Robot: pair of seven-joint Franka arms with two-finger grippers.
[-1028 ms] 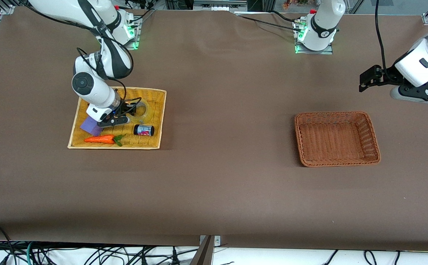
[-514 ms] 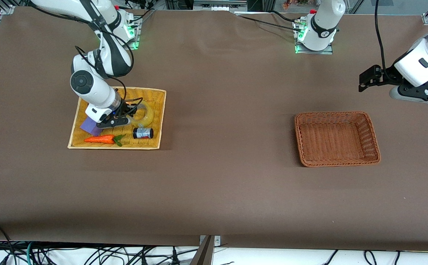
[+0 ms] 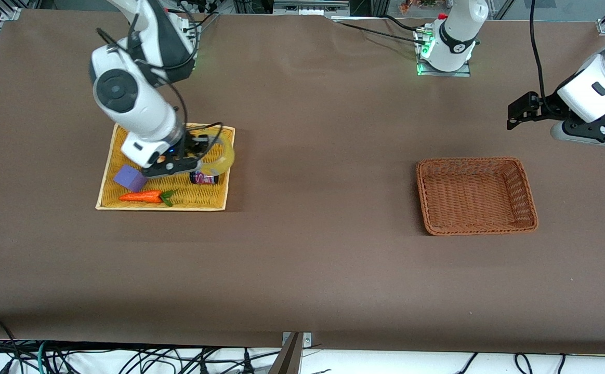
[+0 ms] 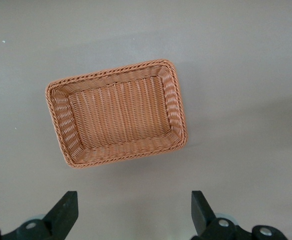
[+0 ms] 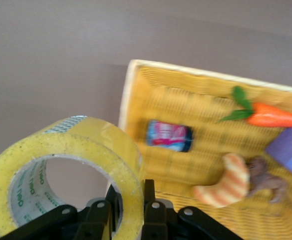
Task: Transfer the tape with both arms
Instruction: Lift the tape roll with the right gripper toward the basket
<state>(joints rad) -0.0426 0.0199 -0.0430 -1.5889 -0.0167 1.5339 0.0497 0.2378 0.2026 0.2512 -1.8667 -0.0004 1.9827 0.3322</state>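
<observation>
My right gripper point(image 3: 202, 150) is shut on the wall of the yellowish tape roll point(image 3: 223, 154) and holds it in the air over the yellow basket point(image 3: 113, 169). In the right wrist view the tape point(image 5: 66, 150) fills the foreground, one finger inside the ring and one outside, at my right gripper point(image 5: 132, 200). My left gripper point(image 3: 515, 111) is open and empty, held high over the table at the left arm's end. In the left wrist view its fingers point(image 4: 66, 212) stand wide apart above bare table beside the brown basket point(image 4: 117, 112).
The yellow basket holds a purple block point(image 3: 130, 178), a toy carrot point(image 3: 144, 196), a small dark can point(image 3: 204, 179) and, in the right wrist view, a striped croissant toy point(image 5: 225, 182). An empty brown wicker basket point(image 3: 427, 197) sits toward the left arm's end.
My right gripper has risen out of the yellow basket with the tape in it, toward the table's middle. The left arm has not moved.
</observation>
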